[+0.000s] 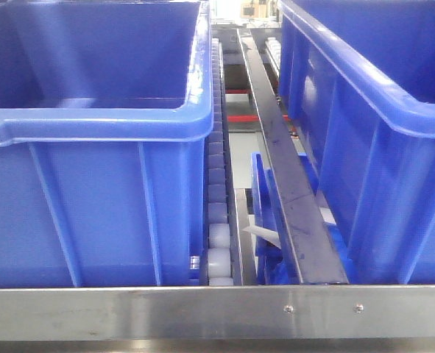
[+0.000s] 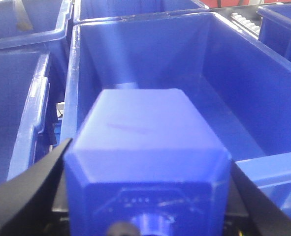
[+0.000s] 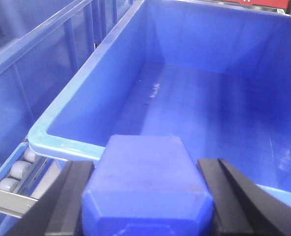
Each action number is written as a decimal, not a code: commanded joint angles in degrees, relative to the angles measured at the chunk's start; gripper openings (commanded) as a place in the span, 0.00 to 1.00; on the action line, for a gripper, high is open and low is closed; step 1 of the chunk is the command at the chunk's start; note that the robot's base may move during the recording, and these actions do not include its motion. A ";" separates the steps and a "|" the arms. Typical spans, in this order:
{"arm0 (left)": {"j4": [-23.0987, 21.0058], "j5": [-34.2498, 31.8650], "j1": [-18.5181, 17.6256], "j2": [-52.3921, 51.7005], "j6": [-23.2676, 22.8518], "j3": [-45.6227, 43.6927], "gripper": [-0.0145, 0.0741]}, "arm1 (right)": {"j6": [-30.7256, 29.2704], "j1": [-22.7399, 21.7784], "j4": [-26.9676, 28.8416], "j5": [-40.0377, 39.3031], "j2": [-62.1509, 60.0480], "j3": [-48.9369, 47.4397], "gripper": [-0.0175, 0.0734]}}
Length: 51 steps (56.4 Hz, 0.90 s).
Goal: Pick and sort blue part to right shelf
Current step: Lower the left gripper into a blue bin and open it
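Ahead of the left gripper (image 2: 150, 152) we count five blue bins (image 2: 150, 64), and one blue block (image 2: 145, 123) sits between its two black fingers (image 2: 32, 182). Ahead of the right gripper (image 3: 141, 164) we count two bins, three white rollers (image 3: 18, 169) down to its left, and one block between two fingers. In the front view we count two bins, one steel front rail (image 1: 202, 312) with two screws (image 1: 288, 309), one roller lane (image 1: 217, 184) and one dark divider bar (image 1: 291, 184).
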 commanded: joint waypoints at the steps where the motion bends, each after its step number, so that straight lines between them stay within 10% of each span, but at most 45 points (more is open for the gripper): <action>1: 0.01 -5.07 0.14 1.00 -0.26 -1.64 0.46 | -0.35 0.10 -0.47 -5.40 -0.79 -1.57 0.42; 30: -0.01 -7.29 0.14 2.39 0.04 -2.79 0.46 | -0.35 0.10 -0.47 -5.40 -0.79 -1.57 0.42; 51: -5.48 -7.28 0.14 34.56 0.04 -18.33 0.46 | -0.35 0.10 -0.47 -5.40 -0.79 -1.57 0.42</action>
